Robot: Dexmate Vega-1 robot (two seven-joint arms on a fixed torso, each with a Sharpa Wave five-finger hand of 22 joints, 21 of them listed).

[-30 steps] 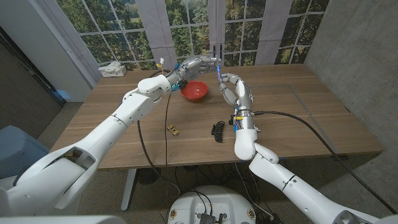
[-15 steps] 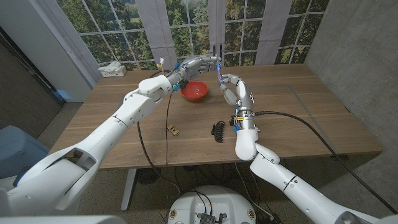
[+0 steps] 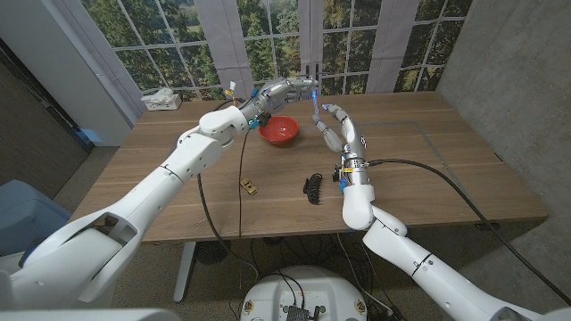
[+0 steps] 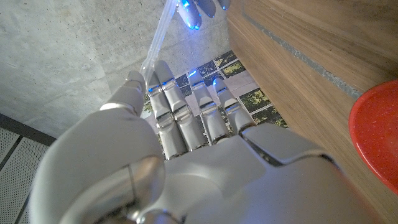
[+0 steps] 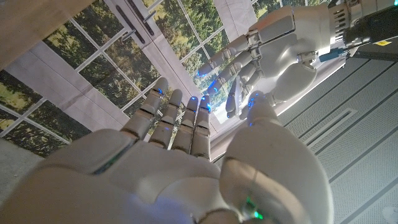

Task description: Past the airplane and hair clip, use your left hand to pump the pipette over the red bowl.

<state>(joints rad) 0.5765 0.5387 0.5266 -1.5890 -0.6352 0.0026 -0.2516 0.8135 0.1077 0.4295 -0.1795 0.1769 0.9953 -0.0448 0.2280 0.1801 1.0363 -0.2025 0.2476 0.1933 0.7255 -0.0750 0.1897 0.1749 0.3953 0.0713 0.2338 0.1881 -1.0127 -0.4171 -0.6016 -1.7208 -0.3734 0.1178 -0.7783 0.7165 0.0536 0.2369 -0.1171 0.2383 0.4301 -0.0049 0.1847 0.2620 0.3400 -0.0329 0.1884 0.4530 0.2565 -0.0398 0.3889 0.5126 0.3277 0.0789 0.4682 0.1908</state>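
Note:
The red bowl stands far back on the wooden table, and its rim also shows in the left wrist view. My left hand hovers above and behind it, pinching the wide end of a clear pipette between thumb and finger. The pipette's thin end reaches the fingertips of my right hand, raised just right of the bowl. Those fingertips do not grip it. In the right wrist view my left hand faces my right hand. A small yellow airplane and a black hair clip lie nearer.
A tissue box sits at the far left corner of the table. Windows stand behind the far edge. A black cable hangs from my left arm down across the table near the airplane.
My right hand has shifted slightly to the right, its fingertips edging away from the left hand. The left hand, bowl, airplane and hair clip have stayed put.

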